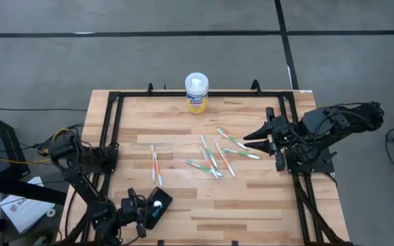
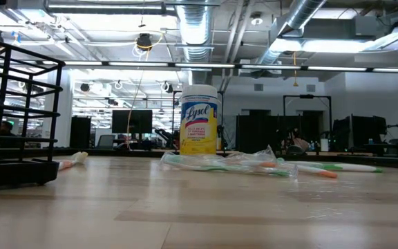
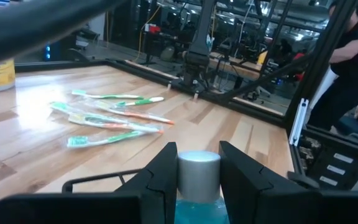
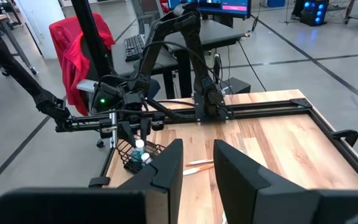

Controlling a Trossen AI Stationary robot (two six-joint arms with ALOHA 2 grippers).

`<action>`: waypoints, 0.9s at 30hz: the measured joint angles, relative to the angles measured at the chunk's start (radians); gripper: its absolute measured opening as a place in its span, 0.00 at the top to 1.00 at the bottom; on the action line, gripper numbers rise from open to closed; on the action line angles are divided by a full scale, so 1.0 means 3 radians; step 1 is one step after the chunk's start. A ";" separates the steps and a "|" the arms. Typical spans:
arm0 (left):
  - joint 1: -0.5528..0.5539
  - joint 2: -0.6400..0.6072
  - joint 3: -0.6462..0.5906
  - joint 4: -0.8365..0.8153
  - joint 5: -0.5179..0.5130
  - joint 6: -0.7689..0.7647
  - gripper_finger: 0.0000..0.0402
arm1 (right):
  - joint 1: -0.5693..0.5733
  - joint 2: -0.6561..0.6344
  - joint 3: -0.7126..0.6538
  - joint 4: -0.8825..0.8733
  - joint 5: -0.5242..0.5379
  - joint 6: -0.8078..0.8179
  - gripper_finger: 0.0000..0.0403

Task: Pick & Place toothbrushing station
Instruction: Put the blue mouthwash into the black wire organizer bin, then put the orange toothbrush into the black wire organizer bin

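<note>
The toothbrushing station is a black wire-frame holder near the table's near left corner, with a blue bottle with a pale cap standing in it. It also shows in the low view with its base on the table, and in the right wrist view. My left gripper is shut on the bottle's cap. My right gripper is open and empty near the table's right edge, pointing toward several toothbrushes. My left gripper pinches the bottle's pale cap between its two fingers, one on either side. The fingers come roughly level from the table's left side. The bottle stands upright in the holder.
Several green and orange toothbrushes lie loose at the table's middle, two more to their left. A yellow-labelled wipes canister stands at the far edge. Black frame rails run along the table's sides. A person stands beyond the table.
</note>
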 joint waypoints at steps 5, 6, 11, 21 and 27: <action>-0.0005 0.0088 0.0000 0.0000 -0.0012 0.0000 0.80 | 0.0001 0.0000 0.0000 0.0012 -0.0001 -0.0001 0.80; -0.0005 0.0098 0.0000 0.0001 -0.0015 -0.0001 0.80 | 0.0000 0.0000 0.0000 0.0021 -0.0001 -0.0001 0.80; -0.0005 0.0103 0.0000 0.0003 -0.0023 -0.0001 0.80 | 0.0000 0.0000 0.0000 0.0035 -0.0004 -0.0003 0.80; 0.0142 0.0102 0.0000 0.0020 -0.0027 -0.0095 0.43 | 0.0000 0.0001 0.0000 0.0086 -0.0009 -0.0013 0.80; 0.0192 0.0102 0.0000 0.0072 -0.0024 -0.0098 0.40 | 0.0001 0.0065 0.0000 0.0094 -0.0010 -0.0079 0.80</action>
